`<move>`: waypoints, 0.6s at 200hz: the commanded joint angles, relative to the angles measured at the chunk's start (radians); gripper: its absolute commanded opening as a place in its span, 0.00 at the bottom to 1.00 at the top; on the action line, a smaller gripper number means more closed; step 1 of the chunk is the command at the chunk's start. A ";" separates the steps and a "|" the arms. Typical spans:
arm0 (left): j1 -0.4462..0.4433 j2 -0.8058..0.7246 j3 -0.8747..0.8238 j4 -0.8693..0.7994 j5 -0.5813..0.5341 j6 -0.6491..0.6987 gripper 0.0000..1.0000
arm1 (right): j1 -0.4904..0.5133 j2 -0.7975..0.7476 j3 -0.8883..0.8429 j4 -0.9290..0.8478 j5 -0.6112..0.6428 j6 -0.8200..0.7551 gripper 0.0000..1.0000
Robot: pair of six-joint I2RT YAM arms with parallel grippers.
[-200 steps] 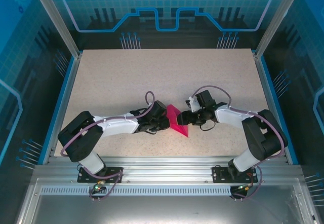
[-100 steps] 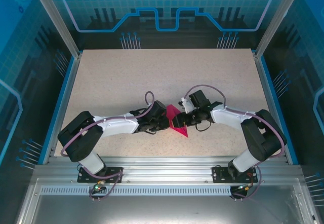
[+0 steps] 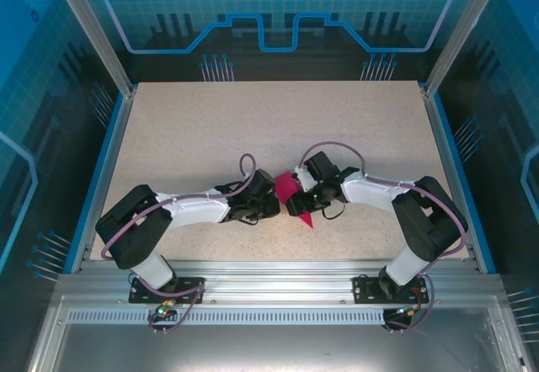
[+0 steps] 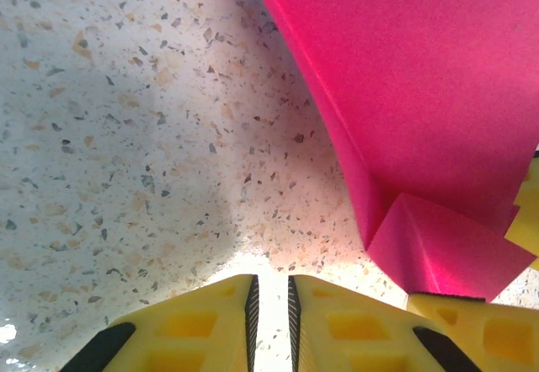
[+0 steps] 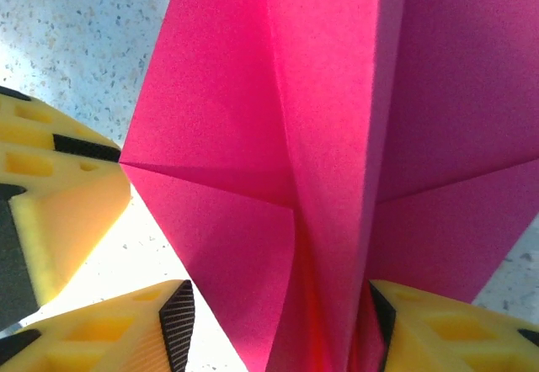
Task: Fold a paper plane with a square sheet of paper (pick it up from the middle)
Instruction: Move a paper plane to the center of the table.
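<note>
a: eyes on the pink paper sheet (image 3: 288,188), near the middle of the table (image 3: 253,119) and towards its front edge, squeezed right between the two arms' tips.

b: and it's no flat square, is it? bright magenta, sharp straight edges, several creases in it.

a: the right wrist view shows it best. there's a raised ridge down the centre, flat panels falling away on both sides, and slanting fold lines running out from that ridge to the side corners.

b: from above, one sharp tip pokes out towards the near edge of the table.

a: in the left wrist view a small folded corner juts out at the bottom of a broad pink face, and the sheet's edge lifts off the speckled top, with shadow beneath it.

b: the grippers?

a: the left gripper (image 4: 271,286) sits just beside the paper, jaws all but pressed together. only a thin slit, bare table showing through it, no paper in it.

b: and the right gripper (image 5: 278,326)?

a: its yellow fingers (image 5: 446,330) stand either side of the folded middle, ridge between them, pads right up against the pink. whether they're actually pinching it, i can't tell.
</note>
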 commanded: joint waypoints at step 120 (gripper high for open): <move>0.007 -0.056 -0.020 -0.003 -0.021 -0.013 0.20 | 0.046 0.051 0.068 -0.084 0.104 -0.013 0.30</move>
